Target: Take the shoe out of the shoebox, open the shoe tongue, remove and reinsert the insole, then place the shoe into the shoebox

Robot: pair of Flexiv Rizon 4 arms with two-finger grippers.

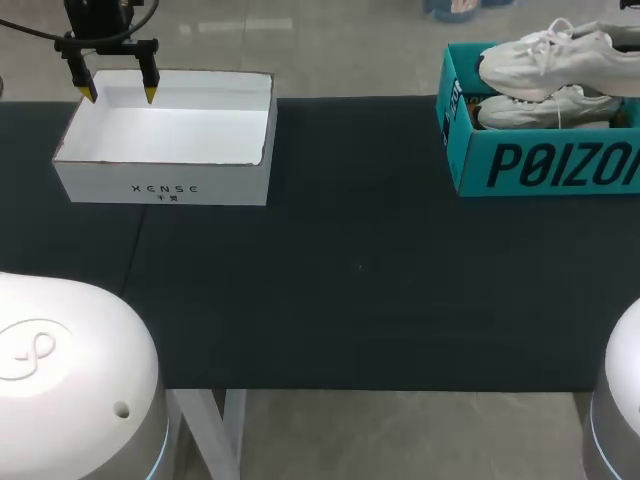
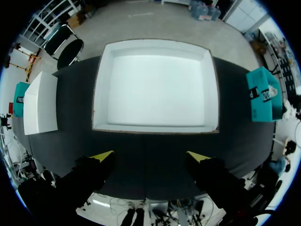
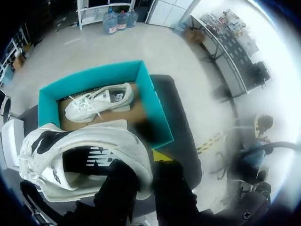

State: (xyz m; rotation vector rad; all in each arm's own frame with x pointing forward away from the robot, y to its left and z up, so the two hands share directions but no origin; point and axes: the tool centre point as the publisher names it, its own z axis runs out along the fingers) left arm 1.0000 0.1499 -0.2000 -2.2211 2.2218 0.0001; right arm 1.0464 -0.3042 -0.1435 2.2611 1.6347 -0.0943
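Note:
A teal shoebox (image 1: 520,165) stands at the table's far right, with one white sneaker (image 1: 548,110) lying in it. A second white sneaker (image 1: 545,52) hangs just above the box. In the right wrist view my right gripper (image 3: 146,164) is shut on the heel collar of this lifted sneaker (image 3: 80,155), one finger inside and one outside. The other sneaker (image 3: 99,102) lies in the teal box (image 3: 155,117) ahead. My left gripper (image 1: 118,96) hangs open high up by the near edge of an empty white box (image 1: 165,135); its fingers (image 2: 101,155) hold nothing.
The white box sits at the table's far left on the black table cover (image 1: 350,280). A white lid or panel (image 2: 40,108) lies beside the white box in the left wrist view. Between the two boxes there is open black surface.

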